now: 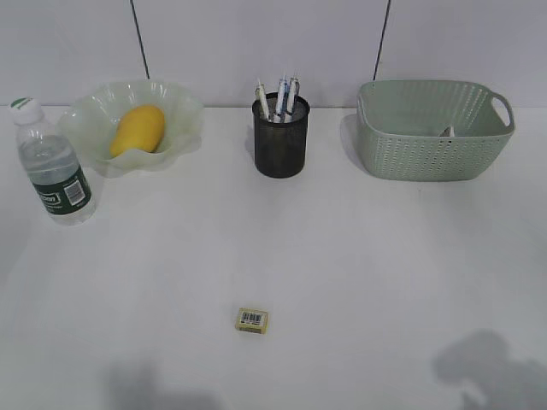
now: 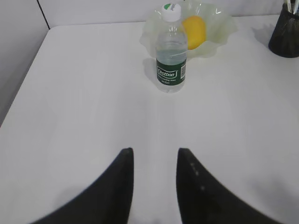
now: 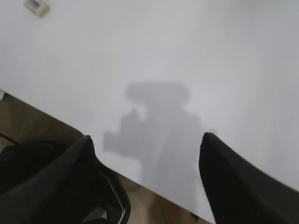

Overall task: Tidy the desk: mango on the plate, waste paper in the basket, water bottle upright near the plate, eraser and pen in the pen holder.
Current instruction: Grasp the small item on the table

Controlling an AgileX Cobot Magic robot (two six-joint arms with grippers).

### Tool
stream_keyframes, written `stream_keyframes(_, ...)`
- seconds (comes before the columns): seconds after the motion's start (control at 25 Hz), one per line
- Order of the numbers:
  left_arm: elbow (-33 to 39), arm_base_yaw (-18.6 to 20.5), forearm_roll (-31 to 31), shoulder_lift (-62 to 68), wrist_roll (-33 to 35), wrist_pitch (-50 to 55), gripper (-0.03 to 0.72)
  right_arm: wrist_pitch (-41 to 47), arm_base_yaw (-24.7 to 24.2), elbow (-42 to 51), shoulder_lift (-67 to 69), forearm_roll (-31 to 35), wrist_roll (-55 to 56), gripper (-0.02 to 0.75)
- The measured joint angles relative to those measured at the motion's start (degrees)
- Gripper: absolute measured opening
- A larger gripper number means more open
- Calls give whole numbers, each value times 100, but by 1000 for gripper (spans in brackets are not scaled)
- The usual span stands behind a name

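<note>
The yellow mango (image 1: 138,129) lies in the ruffled green plate (image 1: 85,115) at the back left. The water bottle (image 1: 53,162) stands upright just left of the plate. Several pens (image 1: 282,92) stick out of the black mesh pen holder (image 1: 281,137). A small eraser (image 1: 252,319) with a barcode label lies alone on the desk (image 1: 359,256) near the front. In the green basket (image 1: 434,128) a bit of waste paper (image 1: 447,131) shows. Neither arm appears in the exterior view. My left gripper (image 2: 155,151) is open and empty, well short of the bottle (image 2: 171,56). My right gripper (image 3: 147,140) is open wide and empty over the desk's front edge, with the eraser (image 3: 36,6) far off.
The left wrist view also shows the mango (image 2: 194,31), the plate (image 2: 219,25) and the pen holder (image 2: 285,37) at the far right. In the right wrist view, brown floor (image 3: 154,205) and dark cables (image 3: 112,196) lie below the desk edge. Arm shadows fall on the desk's front.
</note>
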Motion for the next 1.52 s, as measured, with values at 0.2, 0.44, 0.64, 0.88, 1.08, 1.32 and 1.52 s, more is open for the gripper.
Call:
stream_keyframes(0.2,0,0,0,0,0,0,246,18,0,14,-417,-9,0,551)
stream_keyframes(0.44,0,0,0,0,0,0,246,18,0,14,-735,-9,0,534)
stream_keyframes(0.64,0,0,0,0,0,0,246,18,0,14,-1195,-9,0,531)
stream_keyframes(0.88,0,0,0,0,0,0,246,20,0,14,-1538,-9,0,530)
stream_keyframes(1.08,0,0,0,0,0,0,246,20,0,14,-1549,-9,0,501)
stream_keyframes(1.32,0,0,0,0,0,0,246,20,0,14,-1560,-9,0,486)
stream_keyframes(1.52,0,0,0,0,0,0,246,20,0,14,-1736,-9,0,486)
